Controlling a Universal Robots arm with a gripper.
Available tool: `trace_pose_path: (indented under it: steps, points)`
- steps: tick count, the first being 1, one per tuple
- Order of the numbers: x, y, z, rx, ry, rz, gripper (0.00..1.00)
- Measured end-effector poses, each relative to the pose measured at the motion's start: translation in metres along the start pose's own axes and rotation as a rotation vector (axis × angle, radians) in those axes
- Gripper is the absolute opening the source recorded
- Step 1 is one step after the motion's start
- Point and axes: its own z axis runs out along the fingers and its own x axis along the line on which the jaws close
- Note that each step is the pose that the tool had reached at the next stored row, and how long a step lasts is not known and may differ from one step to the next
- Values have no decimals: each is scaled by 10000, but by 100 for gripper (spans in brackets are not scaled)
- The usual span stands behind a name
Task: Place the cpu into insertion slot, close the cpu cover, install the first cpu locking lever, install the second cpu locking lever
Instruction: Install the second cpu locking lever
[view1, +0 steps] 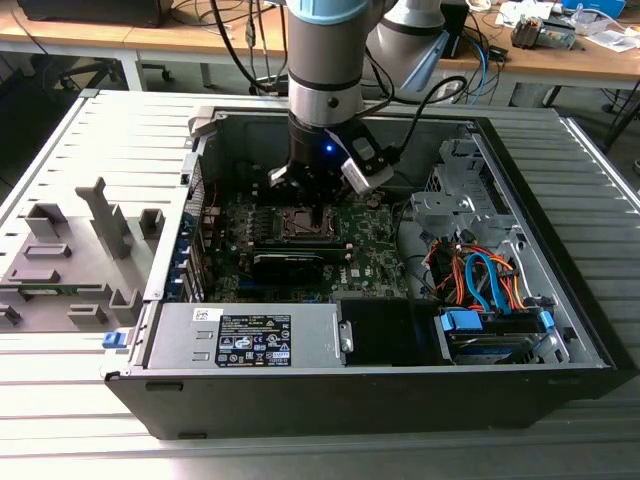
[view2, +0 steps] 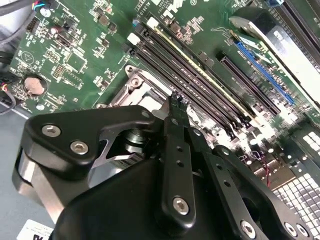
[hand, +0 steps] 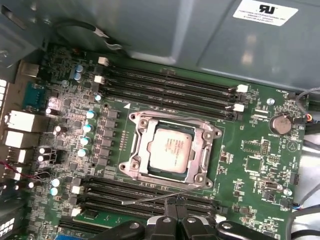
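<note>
Gripper (hand: 175, 214) with fingertips pressed together and holding nothing, hovering just beside the insertion slot (hand: 172, 150), cpu (hand: 170, 147) seated inside, cpu cover (hand: 207, 137) closed around it, thin locking lever (hand: 150, 197) lying alongside

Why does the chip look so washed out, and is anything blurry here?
In the first wrist view, light glares off the cpu, whitening its metal top. In the second wrist view, the gripper looms large, its near parts soft. In the exterior view, the case interior sits in shadow.
</note>
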Motion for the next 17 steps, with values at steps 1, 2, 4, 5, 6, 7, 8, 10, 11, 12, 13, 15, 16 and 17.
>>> trace_pose_path:
  steps: [1,2,4,5,6,7,8,10,11,12,13,15,16,17]
  points:
    - [1,0,0,86,17,27,11]
    - [1,0,3,199,33,116,11]
    - [0,-1,15,288,42,353,11]
    - [0,-1,24,293,43,473,11]
    - [-5,0,48,294,42,636,11]
    - [-14,-1,76,291,46,773,11]
    - [-23,-2,109,293,48,877,11]
    - [-87,-15,131,303,50,879,11]
    - [-113,-21,144,302,51,878,11]
    - [-125,-24,157,302,56,878,11]
    - [-132,-26,175,302,64,878,11]
    - [-139,-28,231,299,85,879,11]
    - [-138,-28,254,297,91,881,11]
    - [-139,-28,271,296,97,881,11]
